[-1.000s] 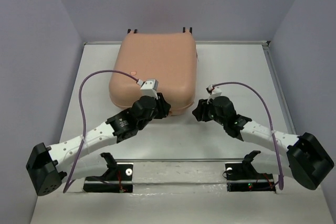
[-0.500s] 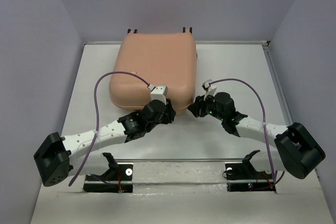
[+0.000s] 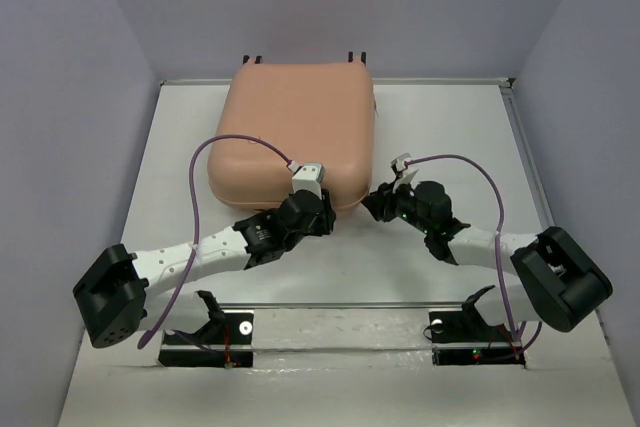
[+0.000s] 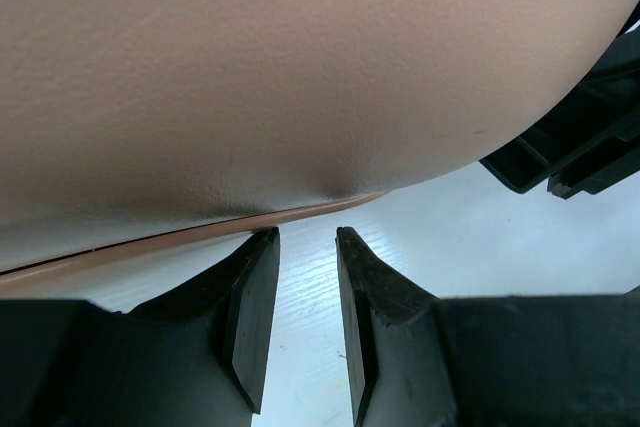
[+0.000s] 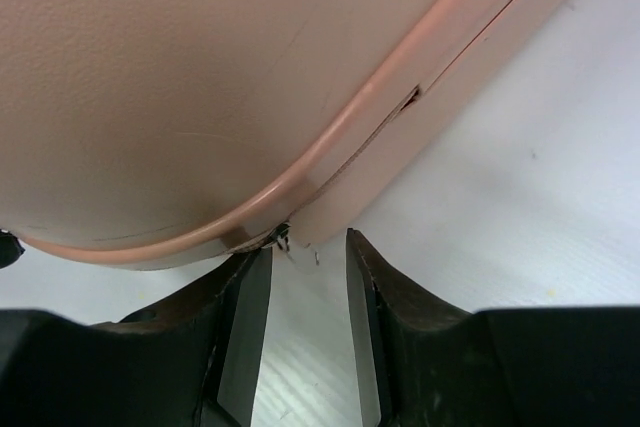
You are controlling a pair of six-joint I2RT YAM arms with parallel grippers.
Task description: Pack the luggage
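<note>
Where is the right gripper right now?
In the top view, right of centre, the right gripper sits at the near-right corner of the luggage, with the left gripper just to its left.

Place: a robot lab, a small test booth.
Desk: a plain white desk [image 3: 440,127].
Walls: bare pale purple walls [image 3: 400,7] stand close to the desk's left, back and right sides.
Robots: a left arm [image 3: 190,259] and a right arm [image 3: 490,244] are bolted at the desk's near edge.
Wires: purple cables [image 3: 225,142] loop above the desk.
</note>
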